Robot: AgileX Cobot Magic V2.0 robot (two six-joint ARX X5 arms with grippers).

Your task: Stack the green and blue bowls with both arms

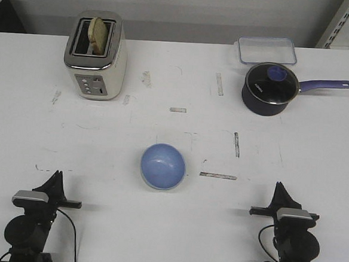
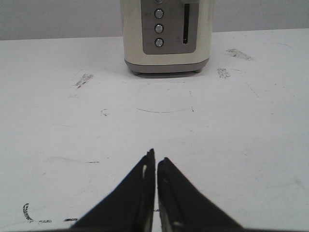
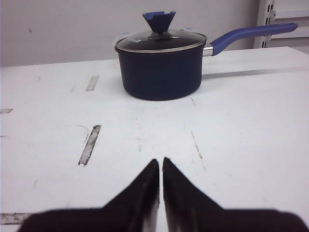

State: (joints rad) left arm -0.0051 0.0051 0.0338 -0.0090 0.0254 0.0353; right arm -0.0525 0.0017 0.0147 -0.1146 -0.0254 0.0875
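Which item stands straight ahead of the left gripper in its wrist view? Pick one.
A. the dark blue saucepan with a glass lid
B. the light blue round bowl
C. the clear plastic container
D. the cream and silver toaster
D. The left wrist view shows the cream and silver toaster beyond the closed left gripper; the dark blue saucepan with a glass lid faces the right gripper instead.

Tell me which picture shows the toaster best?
The front view: the whole toaster shows from above, with bread in one slot. The left wrist view shows only its lower front with round buttons, the top cut off. The right wrist view does not show it.
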